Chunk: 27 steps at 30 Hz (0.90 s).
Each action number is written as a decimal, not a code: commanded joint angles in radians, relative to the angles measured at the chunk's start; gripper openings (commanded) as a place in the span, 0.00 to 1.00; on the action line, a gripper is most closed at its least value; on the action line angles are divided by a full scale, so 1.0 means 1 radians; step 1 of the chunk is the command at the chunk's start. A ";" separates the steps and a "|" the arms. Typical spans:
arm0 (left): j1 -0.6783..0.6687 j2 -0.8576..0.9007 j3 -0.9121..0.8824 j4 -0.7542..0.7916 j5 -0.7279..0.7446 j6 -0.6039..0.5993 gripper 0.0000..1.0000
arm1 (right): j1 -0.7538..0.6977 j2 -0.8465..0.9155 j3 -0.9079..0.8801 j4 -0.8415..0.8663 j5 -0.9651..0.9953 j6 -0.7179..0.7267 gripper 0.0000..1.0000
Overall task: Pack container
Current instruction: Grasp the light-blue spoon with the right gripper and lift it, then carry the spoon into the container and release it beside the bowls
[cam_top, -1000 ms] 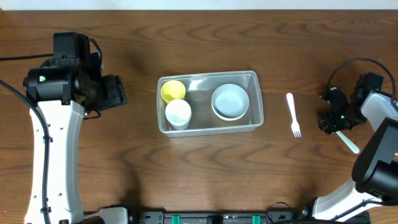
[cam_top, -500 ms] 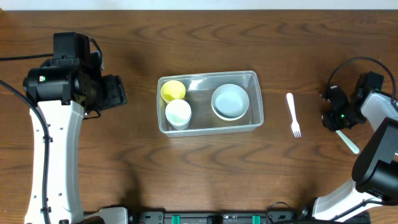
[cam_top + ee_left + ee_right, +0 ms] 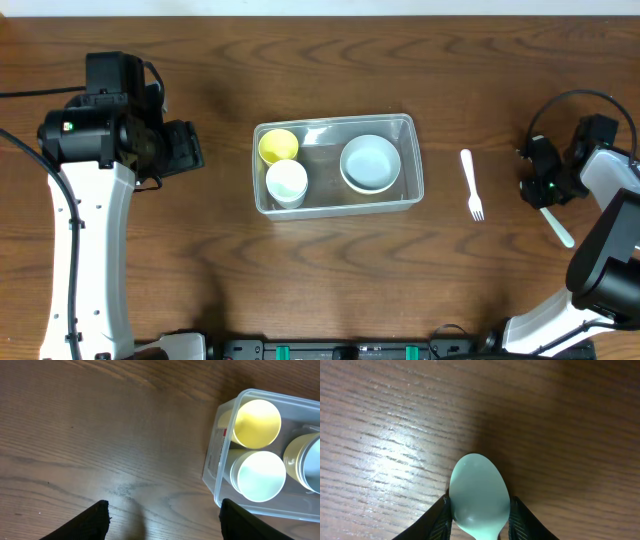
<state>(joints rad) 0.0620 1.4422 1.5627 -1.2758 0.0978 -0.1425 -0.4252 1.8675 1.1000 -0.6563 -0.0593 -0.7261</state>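
Overhead, the container (image 3: 322, 150) sits mid-tabletop (image 3: 330, 290), already holding a yellow cup (image 3: 278, 146), a white cup (image 3: 287, 182) and a bowl (image 3: 371, 163). Two utensils lie outside it to the right: a fork (image 3: 471, 184) near the container and a spoon (image 3: 558, 226) well beyond the fork.

The step in hand looks to be the pickup of the spoon. The right wrist view shows the right jaws pressed against both sides of its pale-green head, by all appearances gripping it. Whether it has left the wood is hard to tell from so close an angle. The left jaws, seen from the left wrist, stand wide apart with nothing between them, over bare wood just left of the container's yellow-cup corner.

The next move likely calls for lifting the spoon clear, carrying it leftward past the fork and lowering it into the container. Free room there is tight, mostly the strip between cups and bowl, so the trailing handle may need turning to fit. The fork would then remain.
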 commanded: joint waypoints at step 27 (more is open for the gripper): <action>0.005 0.004 -0.007 -0.004 -0.005 -0.005 0.71 | 0.901 -0.366 0.240 -0.134 -0.076 0.168 0.01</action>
<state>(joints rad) 0.0628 1.4422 1.5627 -1.2762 0.0978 -0.1425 0.4034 1.4788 1.3460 -0.7753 -0.1349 -0.5495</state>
